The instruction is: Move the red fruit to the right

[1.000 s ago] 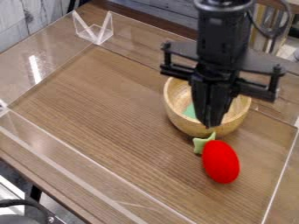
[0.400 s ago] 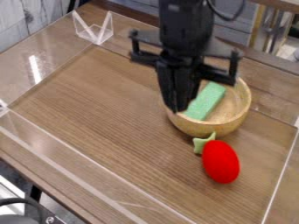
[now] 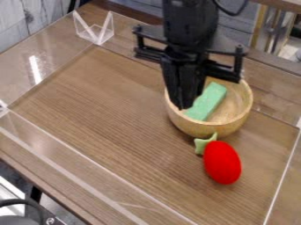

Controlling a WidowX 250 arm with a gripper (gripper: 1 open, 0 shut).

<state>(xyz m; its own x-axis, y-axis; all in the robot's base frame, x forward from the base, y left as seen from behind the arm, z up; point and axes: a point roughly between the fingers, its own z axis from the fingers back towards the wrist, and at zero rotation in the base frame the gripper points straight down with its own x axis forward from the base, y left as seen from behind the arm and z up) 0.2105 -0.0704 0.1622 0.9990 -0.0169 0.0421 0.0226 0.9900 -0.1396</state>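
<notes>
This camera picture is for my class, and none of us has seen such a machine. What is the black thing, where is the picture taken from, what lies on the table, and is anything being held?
The black thing is a robot arm reaching down from above. Its gripper, a two-fingered claw, is shut and holds nothing. There is only one view, taken from a camera in front of the table and a little above it, looking down at a slant. On the wooden table stands a wooden bowl with a green block inside; the gripper hangs in front of the bowl. Just in front of the bowl lies the red fruit, a toy with a green tip, untouched. Clear plastic walls edge the table.
</notes>
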